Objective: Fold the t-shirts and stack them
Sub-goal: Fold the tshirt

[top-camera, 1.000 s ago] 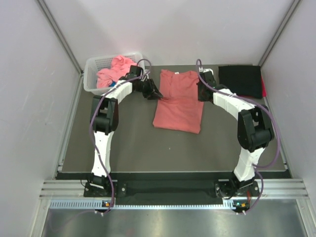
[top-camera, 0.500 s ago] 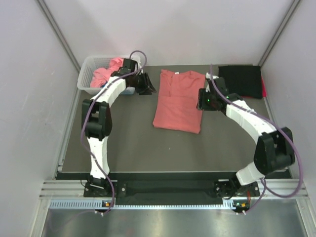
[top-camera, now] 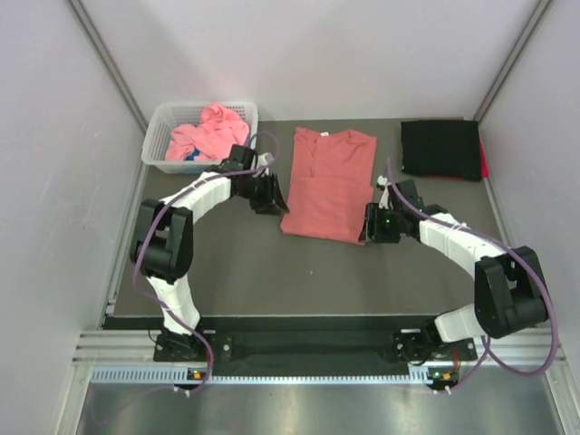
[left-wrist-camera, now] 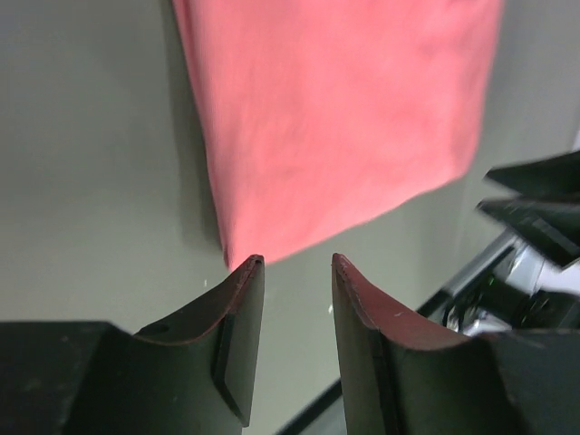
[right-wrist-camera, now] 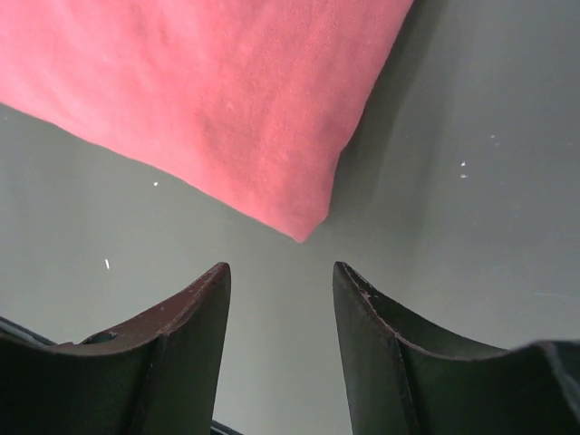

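Note:
A salmon-red t-shirt [top-camera: 328, 184] lies flat on the dark table, sleeves folded in to a long rectangle. My left gripper [top-camera: 275, 201] is open and empty at its near left corner; the left wrist view shows that corner [left-wrist-camera: 237, 246] just beyond the fingertips. My right gripper [top-camera: 369, 227] is open and empty at the near right corner, which shows in the right wrist view [right-wrist-camera: 299, 227]. A folded black t-shirt [top-camera: 441, 149] lies at the back right on something red. Pink shirts [top-camera: 207, 129] are heaped in the basket.
A white lattice basket [top-camera: 159, 136] stands at the back left. White walls and metal rails close in the table [top-camera: 272, 272] on three sides. The right gripper shows at the right edge of the left wrist view [left-wrist-camera: 535, 195].
Both grippers have moved from the shirt's middle towards me, down its two sides, to its near corners. The shirt has not moved.

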`<state>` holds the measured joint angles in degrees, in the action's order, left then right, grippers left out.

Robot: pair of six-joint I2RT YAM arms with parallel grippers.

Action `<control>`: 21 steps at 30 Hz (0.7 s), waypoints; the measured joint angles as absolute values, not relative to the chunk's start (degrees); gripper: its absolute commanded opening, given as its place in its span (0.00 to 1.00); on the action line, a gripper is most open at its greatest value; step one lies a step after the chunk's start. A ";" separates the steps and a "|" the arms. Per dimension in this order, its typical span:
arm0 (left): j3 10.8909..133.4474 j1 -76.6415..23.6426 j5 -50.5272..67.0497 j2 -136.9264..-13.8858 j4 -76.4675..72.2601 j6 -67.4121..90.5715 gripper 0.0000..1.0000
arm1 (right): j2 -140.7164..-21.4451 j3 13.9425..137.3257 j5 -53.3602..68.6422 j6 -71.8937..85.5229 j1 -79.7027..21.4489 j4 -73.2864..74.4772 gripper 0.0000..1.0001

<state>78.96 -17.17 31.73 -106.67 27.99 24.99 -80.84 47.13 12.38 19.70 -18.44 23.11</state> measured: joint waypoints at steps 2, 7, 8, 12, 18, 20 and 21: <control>75.02 -18.04 32.10 -106.67 27.18 25.06 0.41 | -80.86 46.09 13.47 19.66 -17.93 21.93 0.50; 69.82 -18.20 32.58 -106.67 25.17 25.65 0.41 | -81.47 44.21 15.70 19.59 -16.73 18.74 0.50; 69.67 -18.20 32.56 -106.69 24.80 25.80 0.40 | -81.69 43.88 15.99 19.57 -16.58 18.20 0.50; 69.65 -18.15 32.69 -107.02 22.17 26.06 0.40 | -82.24 43.44 16.91 19.49 -16.19 16.64 0.50; 68.64 -18.15 33.17 -107.68 19.66 26.85 0.36 | -83.37 43.44 17.69 19.03 -15.79 14.11 0.50; 68.51 -18.15 33.17 -108.18 19.49 26.89 0.36 | -83.81 43.42 17.87 19.03 -15.53 13.72 0.50; 68.38 -18.15 33.12 -108.42 19.35 26.89 0.37 | -83.99 43.40 17.89 19.03 -15.38 13.45 0.50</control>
<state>68.38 -18.15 33.12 -108.42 19.35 26.89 -83.99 43.40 17.89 19.03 -15.38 13.45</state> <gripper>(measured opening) 0.364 0.499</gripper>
